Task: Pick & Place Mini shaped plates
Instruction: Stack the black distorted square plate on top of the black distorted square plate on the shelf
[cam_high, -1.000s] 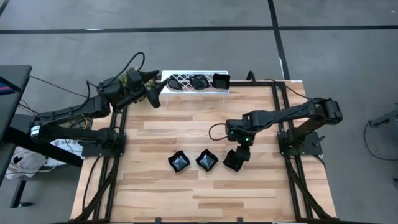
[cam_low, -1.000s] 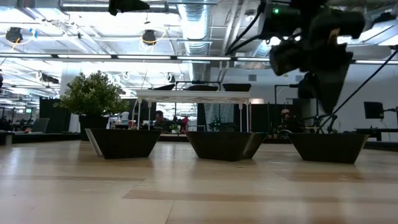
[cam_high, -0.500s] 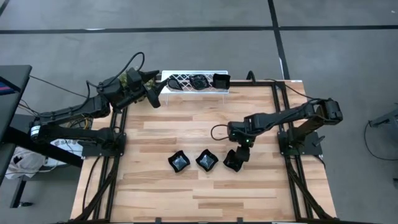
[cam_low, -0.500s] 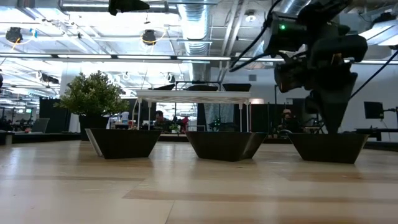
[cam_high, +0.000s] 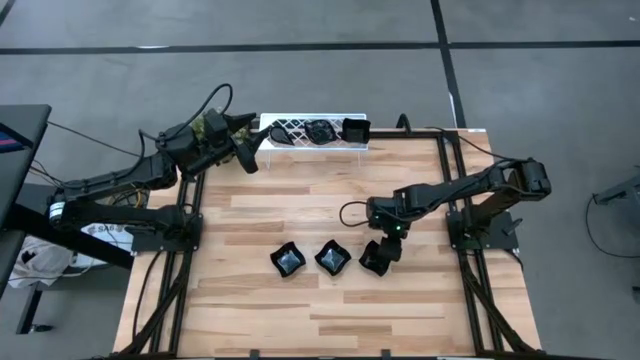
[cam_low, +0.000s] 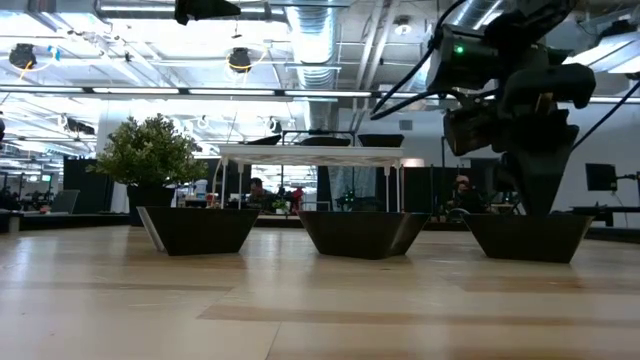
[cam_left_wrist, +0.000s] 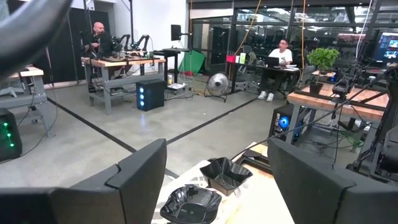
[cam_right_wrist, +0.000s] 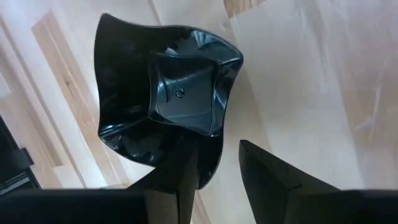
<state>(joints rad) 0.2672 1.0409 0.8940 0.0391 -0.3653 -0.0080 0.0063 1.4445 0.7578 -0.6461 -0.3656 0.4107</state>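
Note:
Three glossy black wavy-edged square plates rest on their bases in a row on the wooden table: left (cam_high: 287, 261), middle (cam_high: 332, 257) and right (cam_high: 372, 259). My right gripper (cam_high: 384, 250) is open just above the right plate (cam_right_wrist: 168, 99), pointing down, one finger over its hollow and one outside its rim. My left gripper (cam_high: 246, 157) is open and empty at the table's far left, beside the white lattice rack (cam_high: 300, 130), which holds more black plates (cam_left_wrist: 189, 202). My right gripper stands astride the right plate's rim (cam_right_wrist: 214, 140), coming from above: one finger (cam_right_wrist: 180, 174) is over the hollow and the other (cam_right_wrist: 267, 171) is outside. I cannot tell whether either finger touches the plate. The plate (cam_low: 530, 237) rests flat on the table.
A small green potted plant (cam_high: 213, 125) stands at the far left corner next to the rack. The rack (cam_low: 310, 150) shows behind the row of plates in the low view. Bare tabletop lies in front of the row and between the row and the rack.
My right gripper has come down toward the right plate, its fingers now close over the plate's rim. The plate has stayed on the table.

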